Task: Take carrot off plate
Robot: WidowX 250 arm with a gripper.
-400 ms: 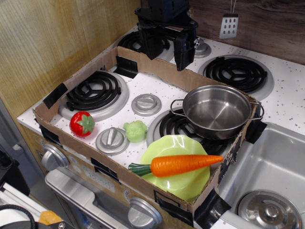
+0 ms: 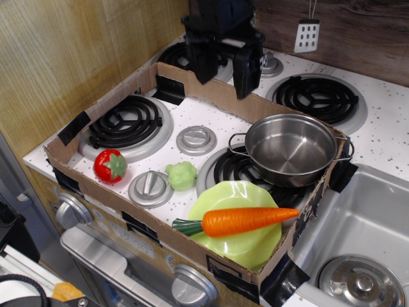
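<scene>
Wood panelling on one side and a dark backsplash behind frame the speckled white toy stove [image 2: 211,115], part of it fenced by a low cardboard wall [image 2: 102,192] taped at the corners. Inside that fence sit the steel pot [image 2: 291,148] on the near right burner and, in front of it, the plate [image 2: 252,246] with the carrot [image 2: 246,220] lying across it, green stem hanging over the rim toward the left.

Since a moment ago my gripper [image 2: 222,70] has hardly moved over the far wall of the box; nothing else has stirred. It hangs well apart from the carrot, fingers spread and holding nothing. I judge the job barely begun: I have yet to travel forward over the plate and descend.

My wrist and arm are cut off by the top edge. The plate's far rim shows clear of the pot, and the cardboard hides its near edge. A strawberry [image 2: 110,165] and a small pale green toy [image 2: 181,175] sit left of the plate; the toy's shape I cannot make out.
</scene>
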